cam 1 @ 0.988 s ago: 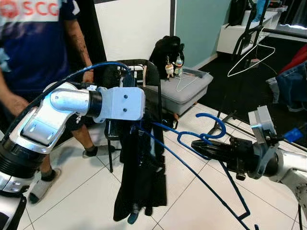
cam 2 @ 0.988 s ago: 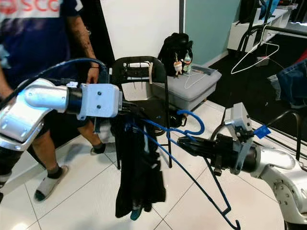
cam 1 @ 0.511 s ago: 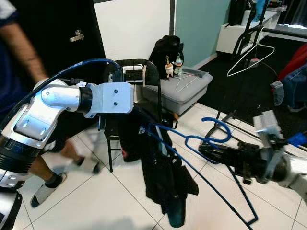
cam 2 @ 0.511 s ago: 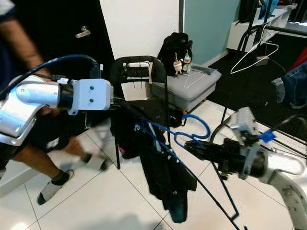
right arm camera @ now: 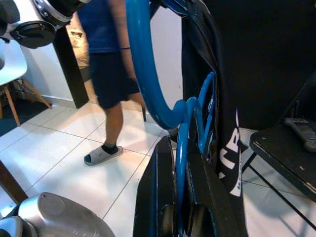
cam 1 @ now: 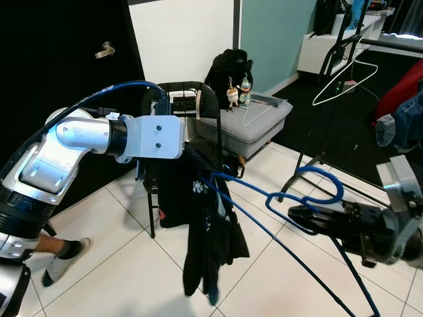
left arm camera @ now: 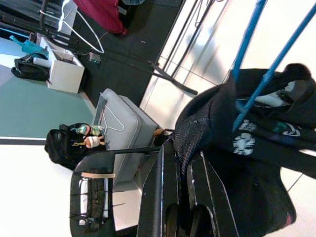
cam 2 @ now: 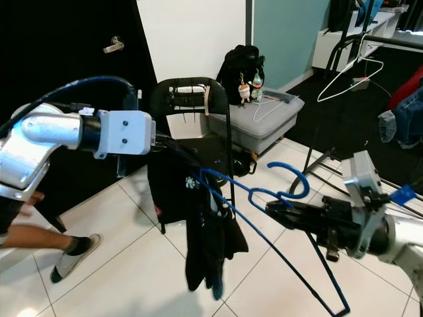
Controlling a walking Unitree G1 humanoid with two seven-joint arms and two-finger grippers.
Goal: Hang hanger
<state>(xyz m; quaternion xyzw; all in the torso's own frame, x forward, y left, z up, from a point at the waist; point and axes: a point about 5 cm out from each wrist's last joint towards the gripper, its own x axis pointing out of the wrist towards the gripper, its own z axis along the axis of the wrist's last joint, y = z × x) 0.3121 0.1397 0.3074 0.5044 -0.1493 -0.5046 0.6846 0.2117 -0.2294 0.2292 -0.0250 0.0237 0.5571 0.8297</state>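
A blue wire hanger [cam 1: 264, 198] carries a black garment [cam 1: 208, 244] that droops toward the floor. My left gripper [left arm camera: 181, 163] is shut on the garment at the hanger's shoulder; the cloth hides its fingers in the eye views. To the right, my right gripper [cam 1: 294, 212] is shut on the hanger's neck just below the blue hook [cam 1: 320, 185]. The right wrist view shows the blue neck [right arm camera: 180, 143] pinched between both black fingers. The hanger is held in the air, slanting down to the right.
A black chair [cam 1: 198, 99] stands just behind the garment, with a grey box [cam 1: 254, 122] and black bag [cam 1: 228, 69] beyond it. A clothes rack with a white hanger [cam 1: 344, 79] is at the far right. A person's foot [cam 1: 63, 257] is at lower left.
The person has walked off to the left. My right gripper has moved right with the hook. The garment has swung back under the hanger.
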